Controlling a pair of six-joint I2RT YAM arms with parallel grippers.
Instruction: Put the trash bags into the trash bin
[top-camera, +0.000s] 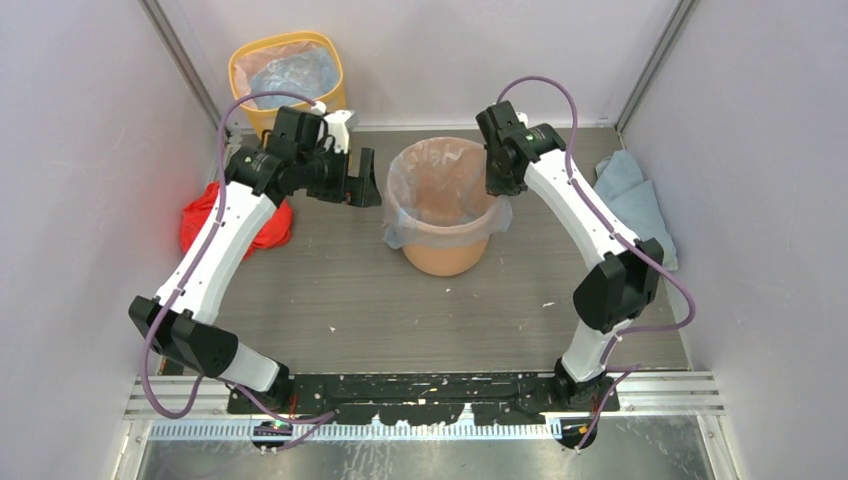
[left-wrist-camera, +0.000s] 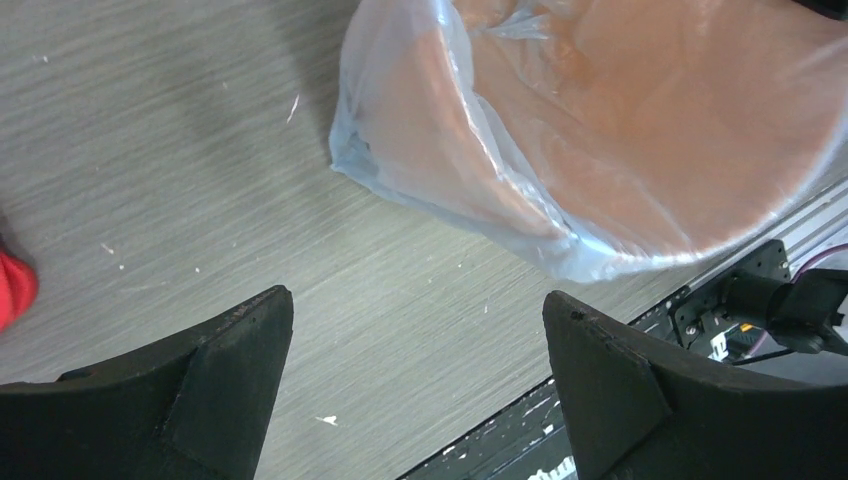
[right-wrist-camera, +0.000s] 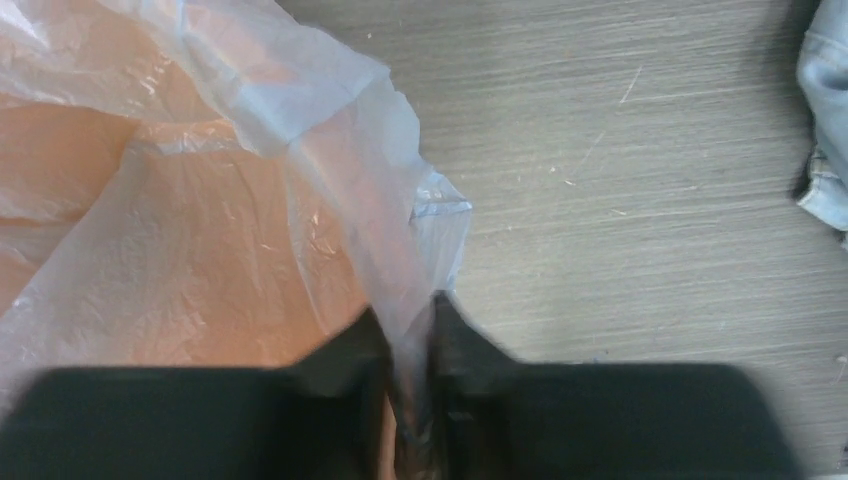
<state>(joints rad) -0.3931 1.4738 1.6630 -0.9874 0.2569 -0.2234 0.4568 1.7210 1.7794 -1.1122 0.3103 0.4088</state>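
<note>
The right claw is pinching the thin translucent plastic bag just ahead, likely seating it over the round orange plastic bin, the left claw gaping.

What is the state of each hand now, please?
Left hand: open, holding nothing.
Right hand: closed on the trash bag lining the trash bin.

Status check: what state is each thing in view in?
Round orange plastic trash bin: upright, lined.
Clear plastic trash bag: draped over its rim.
Left gripper: open, empty.
Right gripper: shut on the bag.
Tall yellow bin: upright, lined.
Red bundle: crumpled on table.
Light blue bundle: crumpled on table.
</note>
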